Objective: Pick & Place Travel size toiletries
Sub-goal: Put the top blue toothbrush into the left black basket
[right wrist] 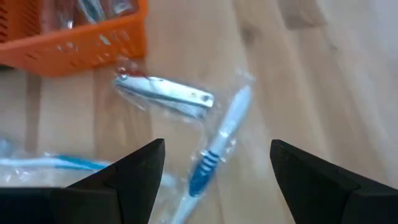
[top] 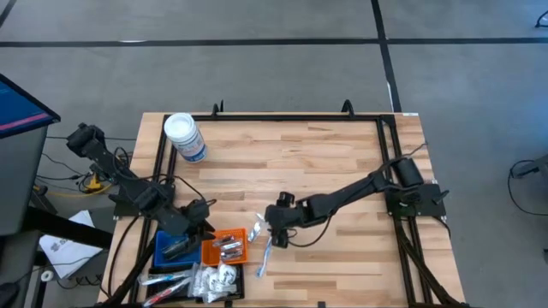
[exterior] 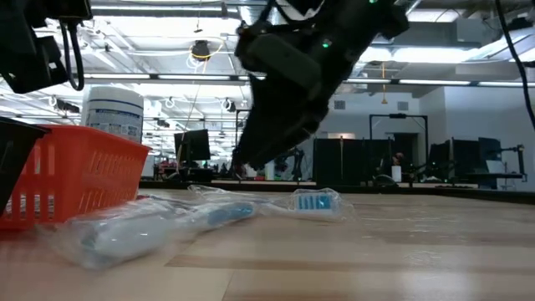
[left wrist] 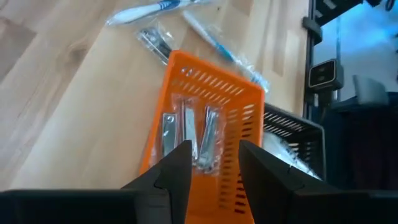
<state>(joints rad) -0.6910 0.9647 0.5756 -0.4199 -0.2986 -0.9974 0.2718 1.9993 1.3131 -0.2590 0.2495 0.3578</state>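
Landmark: orange tray [top: 225, 248] at table's [top: 325, 162] front-left part

Left of tray: blue tray [top: 174, 246], left gripper [top: 202, 224] above its tray-side edge, fingers [left wrist: 180, 168] narrowly parted, holding nothing

Inside tray: wrapped clippers [left wrist: 189, 134] lying flat

Just right of tray: wrapped clipper [right wrist: 165, 94], wrapped toothbrush [right wrist: 217, 143] crossing beside it, second toothbrush [right wrist: 56, 163] nearby, all flat on the wood

Right of tray, over those packets: right gripper [right wrist: 214, 171], spread wide, empty, clear of the items
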